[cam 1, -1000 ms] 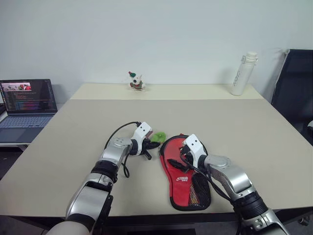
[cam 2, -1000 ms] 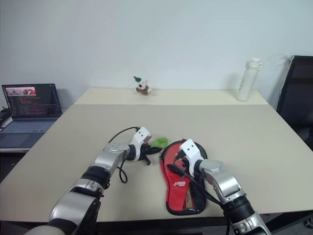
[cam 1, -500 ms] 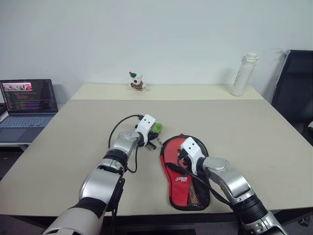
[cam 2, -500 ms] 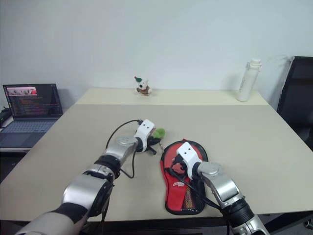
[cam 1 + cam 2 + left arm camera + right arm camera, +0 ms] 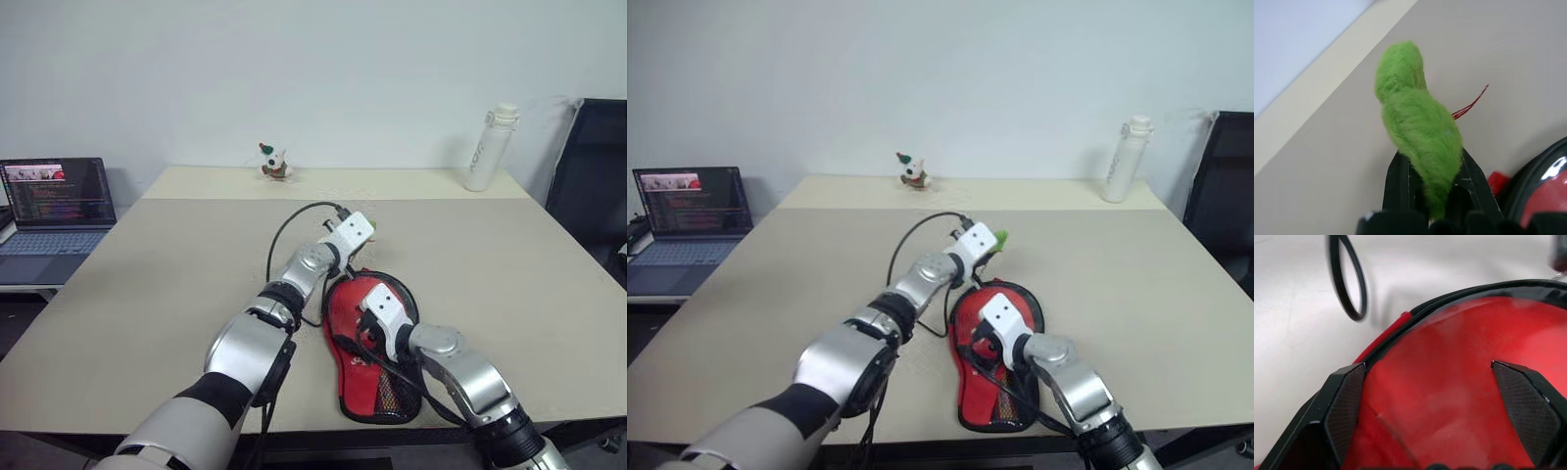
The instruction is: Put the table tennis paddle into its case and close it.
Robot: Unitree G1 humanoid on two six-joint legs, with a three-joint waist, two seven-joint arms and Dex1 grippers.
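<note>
left hand (image 5: 1432,188) carried rightward over case (image 5: 377,338) rim clamping green fuzzy tuft (image 5: 1418,127), right hand (image 5: 1435,401) spread wide

We record a beige counter (image 5: 147,284) with a paler strip along its far edge. The case (image 5: 375,392) lies flat on it near the front edge, its rounded end away from us, the red face of the table tennis paddle (image 5: 345,299) showing inside. A small toy figure (image 5: 273,163) stands on the far strip, left of centre; a white bottle (image 5: 487,148) stands upright at the far right corner.
</note>
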